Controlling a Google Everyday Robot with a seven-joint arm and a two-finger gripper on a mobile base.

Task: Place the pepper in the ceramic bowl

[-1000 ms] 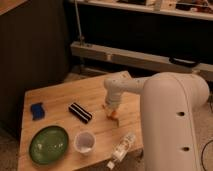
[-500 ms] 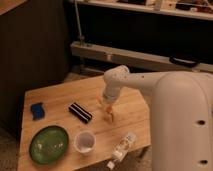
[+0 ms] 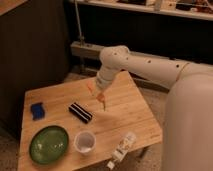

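gripper (image 3: 99, 93) over the table (image 3: 125, 117), clamped on a half-hidden pepper (image 3: 102, 101)

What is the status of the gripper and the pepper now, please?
Gripper over table centre, pepper at its tip. Ceramic bowl empty, front-left. Striped block lies between.
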